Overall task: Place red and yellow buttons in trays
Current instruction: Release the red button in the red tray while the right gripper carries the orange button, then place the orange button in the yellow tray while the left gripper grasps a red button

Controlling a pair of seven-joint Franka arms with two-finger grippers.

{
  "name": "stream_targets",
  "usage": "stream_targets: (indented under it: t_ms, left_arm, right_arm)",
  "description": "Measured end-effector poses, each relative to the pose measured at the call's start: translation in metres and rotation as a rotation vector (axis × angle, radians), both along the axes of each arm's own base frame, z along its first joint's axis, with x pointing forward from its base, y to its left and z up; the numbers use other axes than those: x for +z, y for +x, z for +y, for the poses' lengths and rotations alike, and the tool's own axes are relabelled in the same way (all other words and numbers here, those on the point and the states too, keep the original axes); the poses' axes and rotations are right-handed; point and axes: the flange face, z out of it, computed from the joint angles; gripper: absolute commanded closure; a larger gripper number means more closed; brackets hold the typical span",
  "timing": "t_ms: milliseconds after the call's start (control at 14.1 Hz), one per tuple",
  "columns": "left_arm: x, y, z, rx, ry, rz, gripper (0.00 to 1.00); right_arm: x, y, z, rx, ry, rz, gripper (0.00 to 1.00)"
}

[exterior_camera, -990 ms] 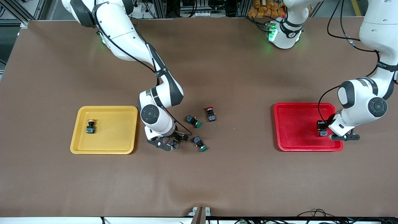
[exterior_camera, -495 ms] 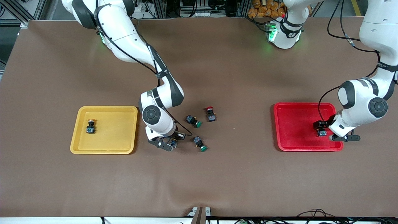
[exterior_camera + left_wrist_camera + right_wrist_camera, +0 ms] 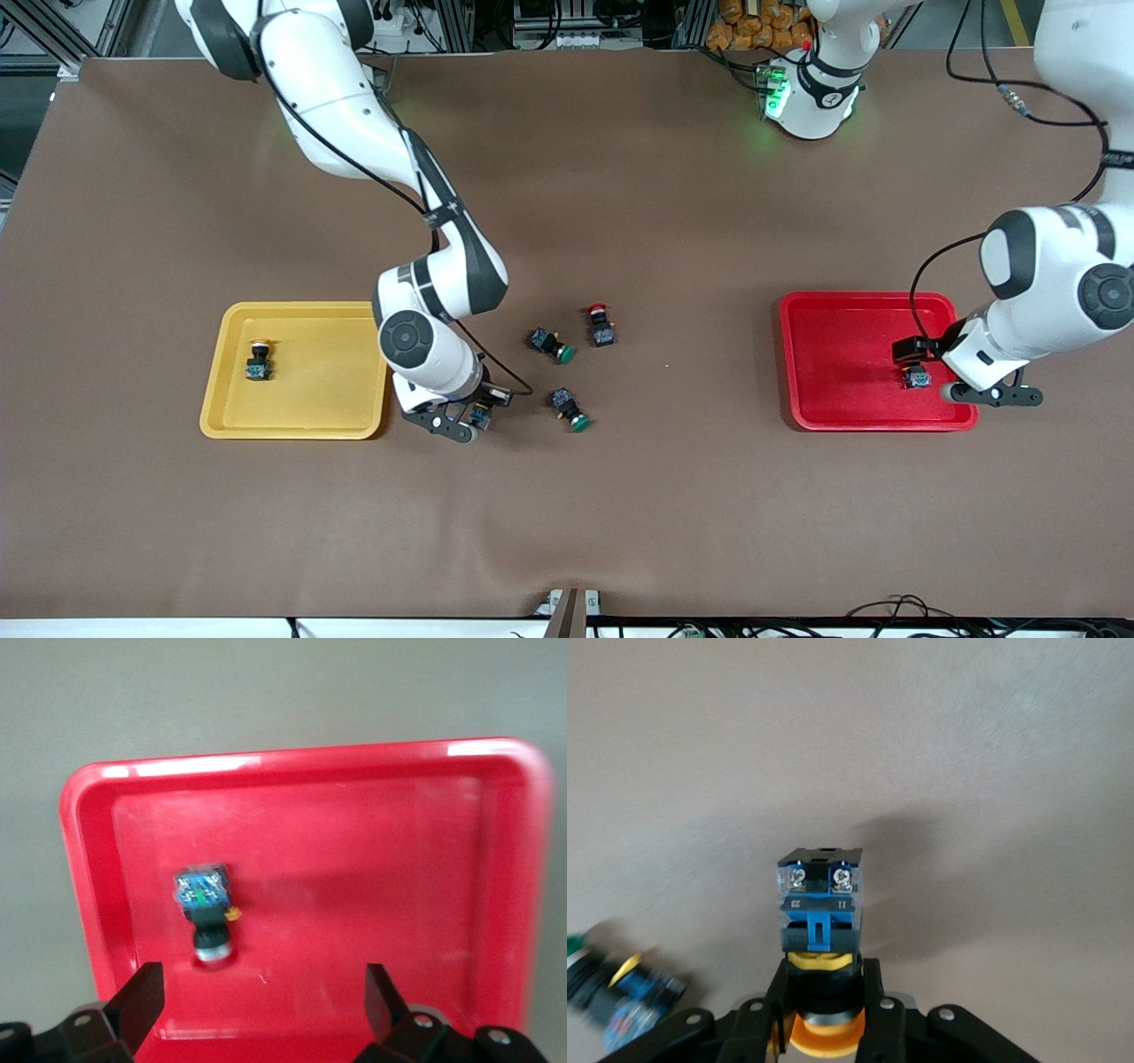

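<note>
1. Slippage is the main risk: the right hand (image 3: 462,424), over the tabletop (image 3: 673,514) just beside the yellow tray (image 3: 232,424), is clamped on a yellow button (image 3: 821,904) only around its cap end, so the body could twist out during the carry.
2. The left hand (image 3: 966,390), over the red tray (image 3: 797,310), has its fingers spread wide and empty; the button (image 3: 205,909) in that tray lies well below them.
3. One yellow button (image 3: 258,361) sits in the yellow tray; a red button (image 3: 601,324) waits on the tabletop beside two green ones (image 3: 552,344).
4. Compared with a second ago, the right hand has closed on its button, and the left hand has released and risen.
</note>
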Motion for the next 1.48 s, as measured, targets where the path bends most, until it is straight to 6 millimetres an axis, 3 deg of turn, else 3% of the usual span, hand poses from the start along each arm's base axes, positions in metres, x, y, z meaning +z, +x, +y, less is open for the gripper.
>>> stream_targets:
  t_ms: [71, 212, 424, 566, 636, 778, 919, 1061, 1202, 1343, 1485]
  left_arm:
    - [0.018, 0.002, -0.015, 0.019, 0.001, 0.018, 0.0]
    - [0.043, 0.005, -0.053, 0.081, -0.001, 0.04, 0.0]
    - [0.053, 0.0, -0.128, 0.192, -0.017, 0.043, 0.0]
    - [0.053, -0.003, -0.176, 0.244, -0.026, 0.048, 0.0]
    - [0.051, -0.004, -0.2, 0.264, -0.029, 0.051, 0.0]
    - [0.041, -0.009, -0.256, 0.308, -0.034, 0.067, 0.0]
    - [0.024, -0.016, -0.309, 0.362, -0.041, 0.089, 0.0]
    - [0.003, -0.02, -0.354, 0.408, -0.057, 0.094, 0.0]
    - [-0.027, -0.027, -0.385, 0.412, -0.053, 0.084, 0.0]
    - [-0.053, -0.034, -0.405, 0.404, -0.052, 0.081, 0.0]
    - [-0.069, -0.04, -0.419, 0.417, -0.056, 0.085, 0.0]
  right_arm:
    - [0.029, 0.001, -0.003, 0.019, 0.006, 0.021, 1.0]
    - [0.105, -0.003, -0.027, 0.084, 0.024, 0.085, 1.0]
    - [0.21, -0.014, -0.103, 0.163, 0.066, 0.156, 1.0]
    - [0.247, -0.019, -0.16, 0.228, 0.064, 0.156, 1.0]
    - [0.251, -0.021, -0.189, 0.254, 0.071, 0.158, 1.0]
    - [0.231, -0.025, -0.248, 0.299, 0.092, 0.175, 1.0]
    - [0.193, -0.026, -0.303, 0.343, 0.097, 0.168, 1.0]
    - [0.148, -0.028, -0.341, 0.349, 0.077, 0.128, 1.0]
    - [0.094, -0.034, -0.354, 0.363, 0.034, 0.059, 1.0]
    - [0.032, -0.045, -0.353, 0.376, -0.012, 0.022, 1.0]
    - [-0.018, -0.051, -0.348, 0.383, -0.043, 0.018, 1.0]
